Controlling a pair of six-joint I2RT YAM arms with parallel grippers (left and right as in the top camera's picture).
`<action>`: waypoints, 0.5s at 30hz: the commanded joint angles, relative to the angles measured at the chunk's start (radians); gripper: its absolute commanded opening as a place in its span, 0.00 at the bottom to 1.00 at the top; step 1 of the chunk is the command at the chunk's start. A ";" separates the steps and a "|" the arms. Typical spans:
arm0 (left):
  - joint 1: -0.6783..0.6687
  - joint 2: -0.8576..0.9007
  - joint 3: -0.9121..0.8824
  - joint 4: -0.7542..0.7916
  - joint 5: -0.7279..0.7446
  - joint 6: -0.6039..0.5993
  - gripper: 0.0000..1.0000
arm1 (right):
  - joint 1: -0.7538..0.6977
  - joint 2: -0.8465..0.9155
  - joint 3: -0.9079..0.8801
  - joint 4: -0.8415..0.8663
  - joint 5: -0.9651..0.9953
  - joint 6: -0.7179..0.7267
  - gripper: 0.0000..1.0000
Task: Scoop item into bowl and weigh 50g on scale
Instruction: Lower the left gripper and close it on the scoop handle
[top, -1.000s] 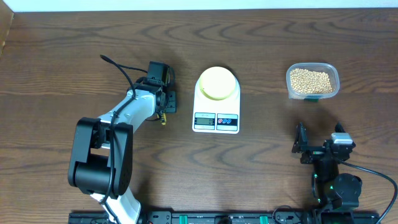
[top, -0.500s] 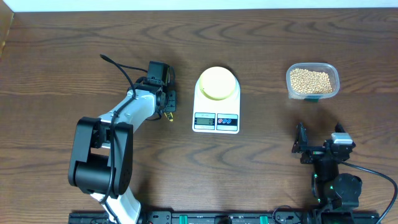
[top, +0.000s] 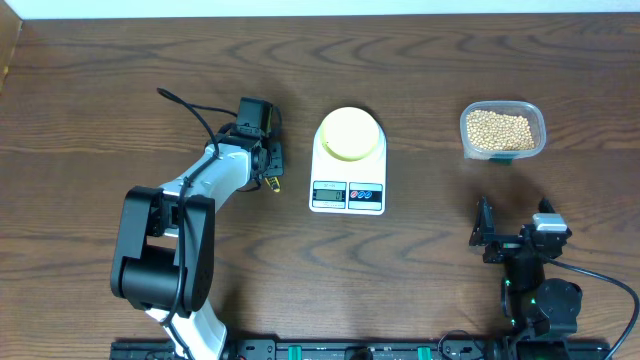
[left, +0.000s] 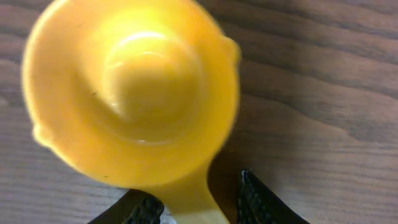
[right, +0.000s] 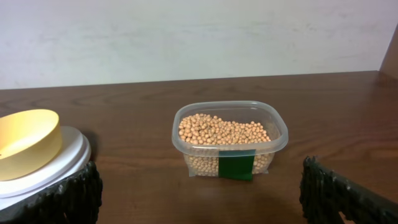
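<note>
A yellow scoop (left: 134, 93) fills the left wrist view, its empty cup facing the camera over bare wood. Its handle runs down between the fingers of my left gripper (left: 199, 202), which is not yet shut on it. From overhead only a yellow tip of the scoop (top: 273, 184) shows under the left gripper (top: 268, 165), left of the scale (top: 347, 195). The pale yellow-green bowl (top: 350, 132) stands empty on the scale. The tan beans (top: 500, 126) lie in a clear container at the right. My right gripper (top: 487, 232) rests open near the front right, facing the beans (right: 224, 132).
The clear plastic container (right: 277, 134) carries a green label on its near side. In the right wrist view the bowl (right: 28, 140) and the scale (right: 62, 165) sit at the left edge. Bare wooden table lies between the scale and the container.
The left gripper has partly closed around the scoop's handle, and the yellow tip under it has shifted slightly right and toward the back. The right arm has not moved.
</note>
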 joint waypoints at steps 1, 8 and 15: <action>0.004 0.035 -0.014 -0.014 -0.070 -0.066 0.40 | -0.003 -0.005 -0.001 -0.004 0.001 0.010 0.99; 0.004 0.035 -0.014 -0.014 -0.073 -0.081 0.27 | -0.003 -0.005 -0.001 -0.004 0.001 0.010 0.99; 0.004 0.035 -0.014 -0.008 -0.073 -0.080 0.19 | -0.003 -0.005 -0.001 -0.004 0.001 0.010 0.99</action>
